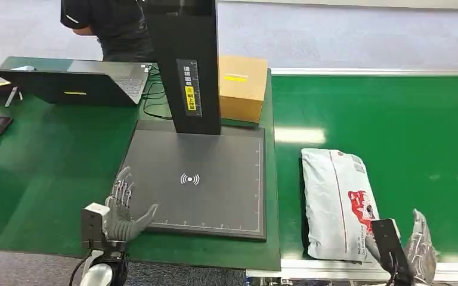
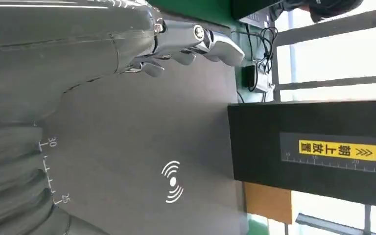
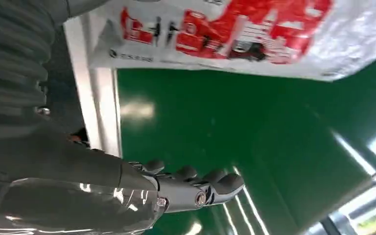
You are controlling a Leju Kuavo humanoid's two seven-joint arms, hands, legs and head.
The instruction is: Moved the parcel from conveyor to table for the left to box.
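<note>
A grey plastic mailer parcel with red print (image 1: pixel 338 205) lies flat on the green conveyor belt (image 1: pixel 405 137), close to the belt's near left corner and lengthwise along its left edge. The robot's right hand (image 1: pixel 420 247) hovers just beside the parcel's near right corner, over the belt's near edge, released and grasping nothing, fingers extended and apart (image 3: pixel 210 183). The left hand (image 1: pixel 122 208) hangs over the near left corner of the dark grey scanning mat (image 1: pixel 214 196) on the green table (image 1: pixel 48 167), likewise released, fingers spread (image 2: pixel 196 46). A black scanner column with a yellow label (image 1: pixel 191 71) rises from the mat's far edge; a brown cardboard box (image 1: pixel 243 86) stands behind it at the table's far right corner. An open black laptop (image 1: pixel 77 83) sits toward the far left, where a person in dark clothing (image 1: pixel 110 27) stands.
</note>
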